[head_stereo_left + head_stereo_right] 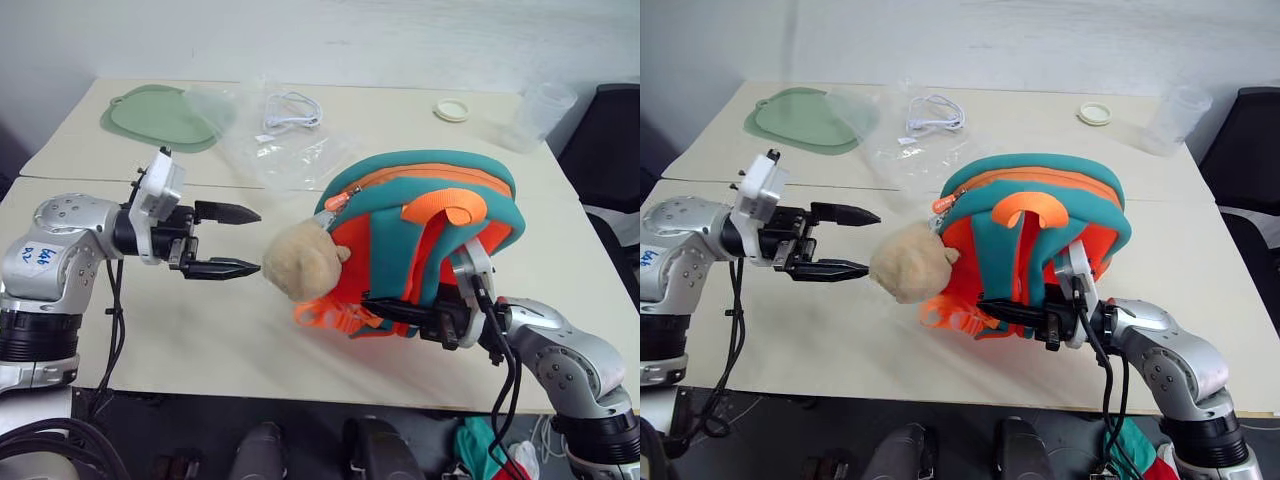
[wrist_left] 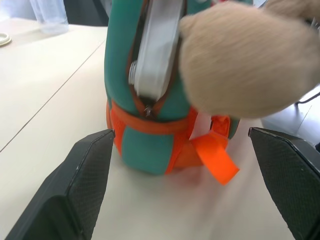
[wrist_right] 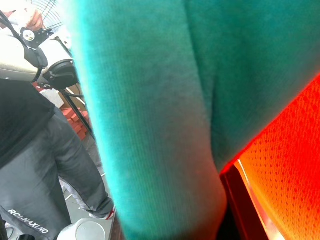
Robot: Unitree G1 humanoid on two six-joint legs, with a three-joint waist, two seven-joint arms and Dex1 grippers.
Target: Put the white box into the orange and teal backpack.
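Observation:
The orange and teal backpack (image 1: 420,175) stands upright on the table, with its beige plush charm (image 1: 300,262) hanging on the side toward my left arm. In the left wrist view the white box (image 2: 159,45) sits inside the backpack's open zipper slot, its end showing between the teal edges. My left gripper (image 1: 256,240) is open and level, just left of the plush charm and clear of it. My right gripper (image 1: 375,308) is shut low on the backpack's front, at a teal strap (image 3: 150,125).
A pale green mat (image 1: 160,117) lies at the far left of the table. A clear bag with a white cable (image 1: 290,112), a white lid (image 1: 451,110) and a clear cup (image 1: 540,112) lie along the back. A black chair (image 1: 610,130) stands at the right. A person (image 3: 30,150) stands nearby.

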